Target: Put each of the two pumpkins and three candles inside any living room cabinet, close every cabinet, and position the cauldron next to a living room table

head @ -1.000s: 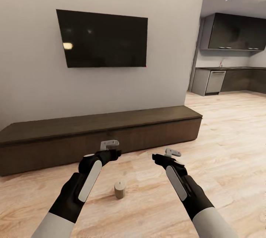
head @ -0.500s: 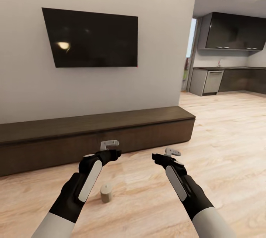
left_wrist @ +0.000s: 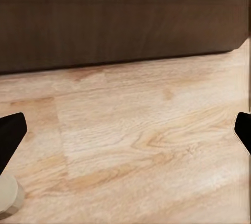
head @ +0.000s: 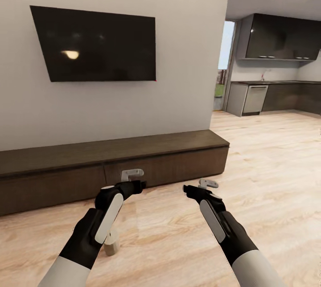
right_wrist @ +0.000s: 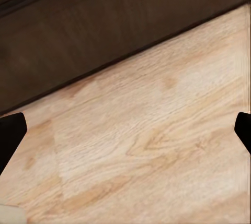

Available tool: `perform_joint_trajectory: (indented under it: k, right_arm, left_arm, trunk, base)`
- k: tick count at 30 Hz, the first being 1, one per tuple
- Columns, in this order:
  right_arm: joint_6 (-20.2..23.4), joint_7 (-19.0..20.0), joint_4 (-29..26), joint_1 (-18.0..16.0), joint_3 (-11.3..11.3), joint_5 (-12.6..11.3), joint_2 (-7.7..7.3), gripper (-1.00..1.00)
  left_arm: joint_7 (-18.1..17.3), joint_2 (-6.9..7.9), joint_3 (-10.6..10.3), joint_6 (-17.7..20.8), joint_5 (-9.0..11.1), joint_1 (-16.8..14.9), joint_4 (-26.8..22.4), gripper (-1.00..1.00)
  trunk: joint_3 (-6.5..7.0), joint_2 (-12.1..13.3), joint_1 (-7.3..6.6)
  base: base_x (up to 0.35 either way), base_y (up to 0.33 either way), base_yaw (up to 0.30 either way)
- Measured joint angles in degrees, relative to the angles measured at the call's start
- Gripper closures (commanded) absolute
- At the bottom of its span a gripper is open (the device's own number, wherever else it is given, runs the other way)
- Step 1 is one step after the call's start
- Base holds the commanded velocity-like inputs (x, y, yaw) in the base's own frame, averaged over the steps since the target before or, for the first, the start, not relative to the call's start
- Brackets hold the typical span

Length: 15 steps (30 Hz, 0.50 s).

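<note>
Both pincers empty, jaws apart: left gripper (head: 133, 179), right gripper (head: 206, 186), over bare floor near the closed cabinet (head: 111, 169). One candle (head: 111, 243) stands near-left, half hidden under left forearm. Risk: the base or arm clips it, tipping or rolling it away.

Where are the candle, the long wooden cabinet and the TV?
candle (head: 111, 247): head view, its side, beside the left forearm.
cabinet (head: 178, 166): head view, front panel.
TV (head: 96, 44): head view, screen centre.

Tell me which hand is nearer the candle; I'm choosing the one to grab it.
Left. The candle stands on the floor beside the left forearm, behind the left hand; the right hand is farther across.
</note>
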Motion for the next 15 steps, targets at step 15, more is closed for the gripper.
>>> perform_joint_trajectory:
  k: [15]
  right_arm:
    - [0.0,0.1,0.0,0.0,0.0,0.1,0.01,-1.0]
  left_arm:
    - [0.0,0.06,0.0,0.0,0.1,0.0,0.1,-1.0]
  trunk:
    - [0.0,0.0,-0.01]
  base:
    - [0.032,-0.328,0.187]
